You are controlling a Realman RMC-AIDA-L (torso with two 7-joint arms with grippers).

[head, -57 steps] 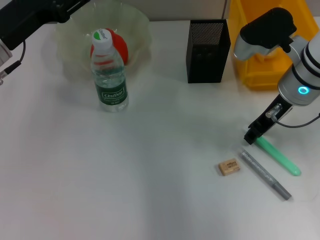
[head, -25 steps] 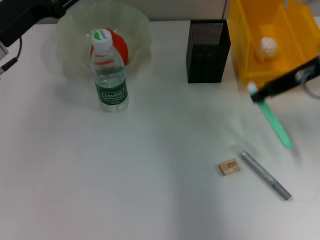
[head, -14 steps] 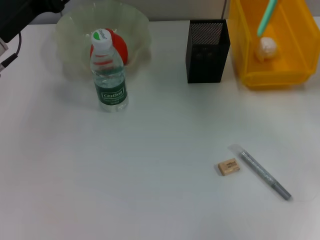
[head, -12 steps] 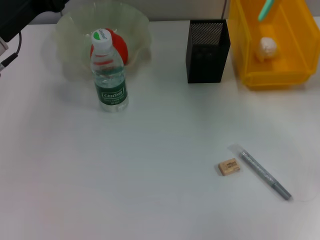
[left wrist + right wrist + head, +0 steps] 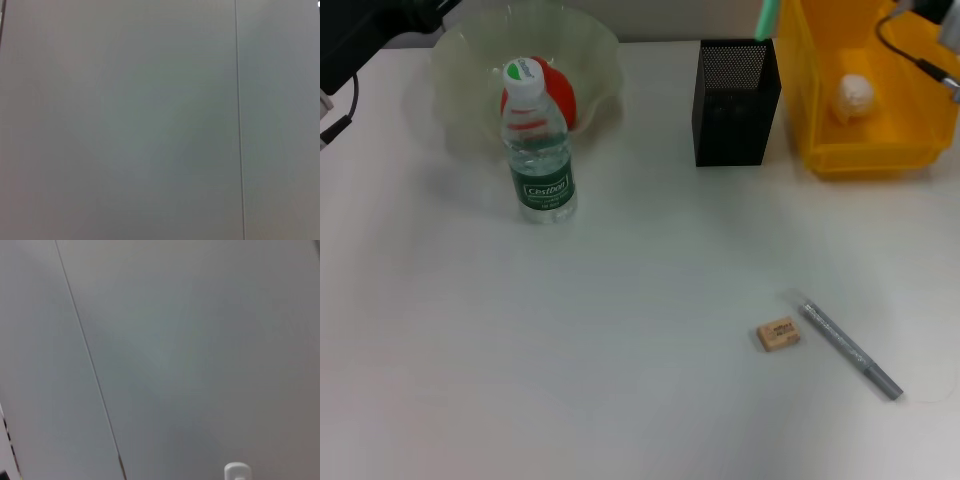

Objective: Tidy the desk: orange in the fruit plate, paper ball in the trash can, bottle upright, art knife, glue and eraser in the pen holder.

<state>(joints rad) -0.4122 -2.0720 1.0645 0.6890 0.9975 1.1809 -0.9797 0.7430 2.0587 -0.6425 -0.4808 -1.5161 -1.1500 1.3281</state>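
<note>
The green glue stick hangs in the air just above the black mesh pen holder. Its upper end and my right gripper are cut off by the top edge of the head view, and only the right arm's cable shows. The orange lies in the pale-green fruit plate. The bottle stands upright in front of the plate. The paper ball lies in the yellow trash can. The tan eraser and the grey art knife lie side by side on the table at the front right.
My left arm is parked at the far left corner, with its gripper out of view. Both wrist views show a grey wall panel with a seam, and the right one also a white object at the bottom edge. The white table spreads in front.
The right arm lifted the green glue stick off the table beside the art knife, swung it up over the trash can, then moved it left until it hung above the pen holder.
</note>
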